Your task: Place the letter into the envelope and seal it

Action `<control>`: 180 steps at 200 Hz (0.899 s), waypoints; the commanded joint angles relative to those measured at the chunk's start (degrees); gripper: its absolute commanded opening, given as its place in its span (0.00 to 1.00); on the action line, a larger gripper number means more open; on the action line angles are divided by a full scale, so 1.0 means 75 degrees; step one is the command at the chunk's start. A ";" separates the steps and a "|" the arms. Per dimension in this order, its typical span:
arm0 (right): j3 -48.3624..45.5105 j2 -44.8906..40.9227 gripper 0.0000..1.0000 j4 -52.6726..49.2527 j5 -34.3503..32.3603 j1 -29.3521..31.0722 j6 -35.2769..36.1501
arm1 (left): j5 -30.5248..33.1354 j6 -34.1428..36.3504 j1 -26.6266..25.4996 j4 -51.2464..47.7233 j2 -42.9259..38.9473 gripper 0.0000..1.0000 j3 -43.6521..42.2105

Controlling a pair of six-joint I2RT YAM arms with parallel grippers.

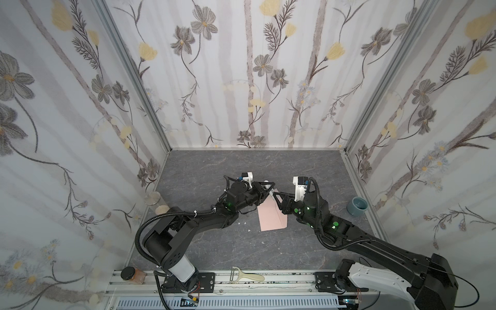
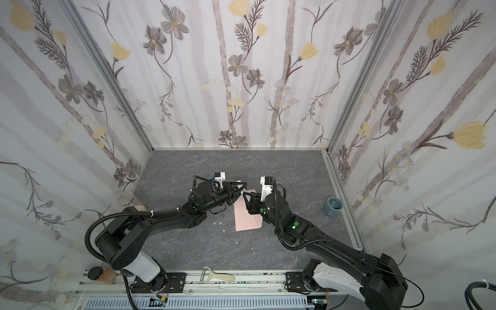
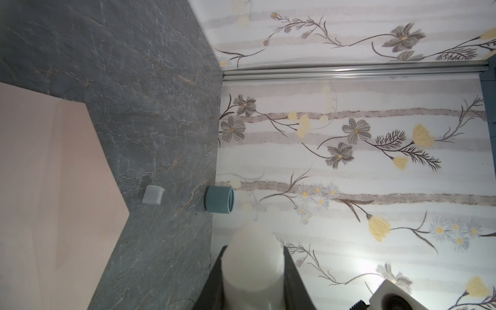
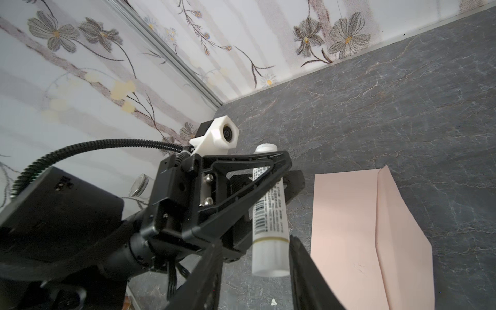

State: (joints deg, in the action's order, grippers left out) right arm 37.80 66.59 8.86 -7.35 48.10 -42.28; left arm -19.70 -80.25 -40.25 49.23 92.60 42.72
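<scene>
Black fingers of the right gripper [image 4: 255, 239] rise closest to the lens in the right wrist view. They stand apart on either side of the near end of a white plastic glue-stick tube with a barcode label [image 4: 269, 214]. A gap shows on one side, so this hand is released and grasps nothing. Farther along the tube, the left gripper [image 4: 279, 185] is clenched across its middle and holds it off the dark grey stone-patterned table [image 4: 402, 107].

Just beside the tube lies the pale pink rectangular paper envelope [image 4: 346, 228], flat on the table with its triangular flap [image 4: 397, 228] folded out open. No white letter sheet shows in any view. I judge it sits inside the envelope, though that cannot be confirmed. A small translucent cap [image 3: 153, 195] lies on the table near a blue-grey ceramic cup [image 3: 219, 200], so the tube is probably uncapped.

Several things could go wrong. With two grippers crowded on one short tube, a crooked pull by the right fingers could twist it in the left's grip or knock the hands together. The envelope is light and nothing pins it, so a sticky tip dragged along the flap could slide or lift it, or smear glue on the body or table. If the letter pokes out, the flap would seal onto it.
</scene>
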 commanded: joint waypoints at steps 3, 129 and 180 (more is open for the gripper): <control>-0.0219 -0.0551 0.43 -0.0510 0.0333 -0.0096 -0.0230 | -0.0246 0.1102 0.0028 -0.0716 0.0029 0.00 0.0088; -0.1319 -0.1249 0.39 -0.0966 0.1465 -0.1221 -0.0198 | -0.0029 0.4626 0.0034 -0.5074 -0.0715 0.00 0.1078; -0.1455 -0.0784 0.34 -0.1103 0.1585 -0.1867 0.0055 | -0.0167 0.4848 0.0030 -0.5146 -0.0225 0.00 0.0551</control>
State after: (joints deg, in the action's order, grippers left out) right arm 26.37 58.46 0.25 4.08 35.86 -43.83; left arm -20.60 -46.39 -40.07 11.68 88.86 47.66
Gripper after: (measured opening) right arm 0.351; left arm 0.233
